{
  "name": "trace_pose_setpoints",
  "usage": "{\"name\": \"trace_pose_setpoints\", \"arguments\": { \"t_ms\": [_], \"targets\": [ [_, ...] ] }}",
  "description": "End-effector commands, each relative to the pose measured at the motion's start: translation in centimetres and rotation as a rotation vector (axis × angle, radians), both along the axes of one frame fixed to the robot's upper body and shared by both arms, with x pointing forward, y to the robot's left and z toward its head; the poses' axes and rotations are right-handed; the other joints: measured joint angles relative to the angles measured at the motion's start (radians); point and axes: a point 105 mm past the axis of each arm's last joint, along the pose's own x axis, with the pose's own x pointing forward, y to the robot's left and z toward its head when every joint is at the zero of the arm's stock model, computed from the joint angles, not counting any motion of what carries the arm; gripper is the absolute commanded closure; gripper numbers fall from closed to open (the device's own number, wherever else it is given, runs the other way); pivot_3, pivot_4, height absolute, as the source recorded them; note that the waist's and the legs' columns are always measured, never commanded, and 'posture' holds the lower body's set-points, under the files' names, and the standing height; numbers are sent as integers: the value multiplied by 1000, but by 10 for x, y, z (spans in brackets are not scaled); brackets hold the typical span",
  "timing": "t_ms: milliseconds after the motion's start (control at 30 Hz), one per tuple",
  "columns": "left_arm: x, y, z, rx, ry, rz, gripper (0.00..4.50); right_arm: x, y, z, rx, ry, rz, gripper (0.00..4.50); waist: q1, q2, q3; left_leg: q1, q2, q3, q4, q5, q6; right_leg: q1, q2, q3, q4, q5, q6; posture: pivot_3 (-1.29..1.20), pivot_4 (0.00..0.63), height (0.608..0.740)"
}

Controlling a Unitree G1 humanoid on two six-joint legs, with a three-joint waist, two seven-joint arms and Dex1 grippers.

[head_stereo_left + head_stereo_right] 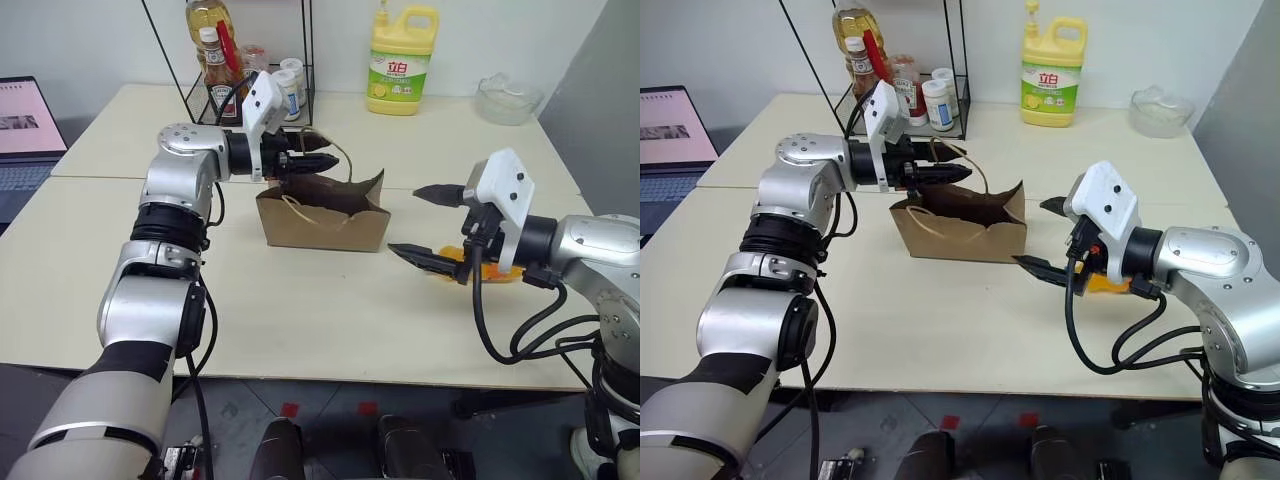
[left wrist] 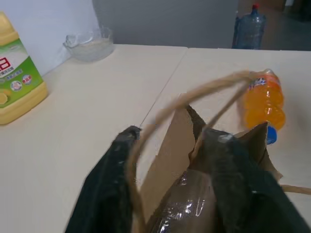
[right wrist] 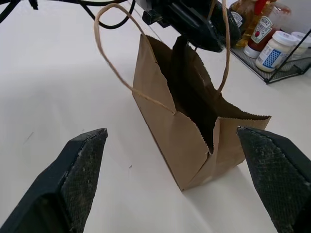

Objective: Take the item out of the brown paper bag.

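My right gripper (image 1: 428, 222) gapes wide, empty; the item (image 2: 263, 104) lies in the bag, slick, rigid, light: grasp midbody. My left gripper (image 1: 318, 160), part-open, straddles the brown paper bag (image 1: 330, 222) rim.

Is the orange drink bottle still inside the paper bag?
Out. The bottle lies on the table beyond the bag, behind the right gripper.

The crinkled kraft-brown paper carrier bag (image 1: 325, 217) stands mid-table before me — my left gripper (image 1: 318, 161) at its rear rim. The small clear plastic bottle of orange drink (image 2: 263, 103) lies on the table to the bag's right, behind my right gripper (image 1: 428, 224).
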Motion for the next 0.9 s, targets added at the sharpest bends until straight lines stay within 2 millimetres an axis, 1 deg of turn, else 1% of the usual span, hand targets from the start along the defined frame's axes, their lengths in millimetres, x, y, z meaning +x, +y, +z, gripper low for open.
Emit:
{"name": "trace_pose_setpoints", "arguments": {
  "t_ms": [33,67,133,267,300,367,400,433,500,533,600,700,733,800,900],
  "targets": [
    [-1,11,21,14,-109,38,1220,-4,4,11,43,-52,1,0,-1,0,0,0,0,0,0,0,0,0,0,0,0,0,0,0,150,740],
    [-2,15,23,16,-130,54,955,-4,4,10,60,-48,-6,0,-1,0,0,0,0,0,0,0,0,0,0,0,0,0,0,0,150,740],
    [-3,23,27,8,-162,87,955,-6,3,7,94,-39,-24,0,-1,0,0,0,0,0,0,0,0,0,0,0,0,0,0,0,150,740],
    [-11,44,33,14,-237,179,955,-5,-7,-3,145,-30,-94,0,-2,0,0,0,0,0,-1,1,-1,0,0,0,0,0,0,0,150,740],
    [-14,53,35,7,-245,216,955,-4,-10,-4,158,-34,-116,0,-2,0,0,0,0,0,-1,2,-3,0,0,0,0,0,0,0,150,740],
    [-22,74,31,17,-251,318,955,0,-21,-2,180,-80,-187,0,-3,0,0,0,1,0,-1,2,-3,0,0,0,0,0,0,0,150,740],
    [-26,80,29,23,-251,351,955,1,-24,-2,187,-96,-209,0,-5,0,0,0,1,0,-1,2,-3,0,0,0,0,0,0,0,150,740],
    [-31,88,28,-11,-246,388,955,3,-29,-1,202,-122,-241,0,-5,0,0,0,1,0,-1,2,-3,0,0,1,0,0,0,0,150,740],
    [-44,102,15,-23,-216,462,955,5,-36,-1,218,-169,-301,0,-4,0,0,0,1,0,-1,2,-3,0,0,0,1,0,0,0,150,740],
    [-52,108,3,-24,-193,503,955,4,-37,-5,222,-186,-309,0,-3,0,0,1,1,0,-1,2,-3,0,0,1,0,0,0,0,150,740],
    [-63,112,-10,-33,-164,545,955,0,-35,-12,230,-197,-304,0,-2,0,0,1,1,0,-1,2,-3,1,0,0,0,0,0,0,150,740],
    [-86,114,-47,-47,-118,613,955,-14,-27,-38,259,-124,-274,0,4,-1,0,1,1,0,-1,1,-3,1,0,0,0,0,0,0,150,740],
    [-90,115,-56,-56,-91,644,955,-16,-26,-45,268,-96,-269,0,5,-1,-1,1,1,0,-1,1,-2,1,0,1,-1,0,0,0,150,740],
    [-93,115,-67,-73,-54,672,955,-17,-23,-53,277,-64,-264,0,11,-1,0,2,1,0,-1,0,0,2,0,1,0,0,0,0,150,740],
    [-96,111,-80,-102,-17,686,955,-16,-18,-58,284,-51,-265,0,15,-1,-1,5,1,0,0,0,-1,5,0,1,1,0,0,0,150,740]
  ]
}}
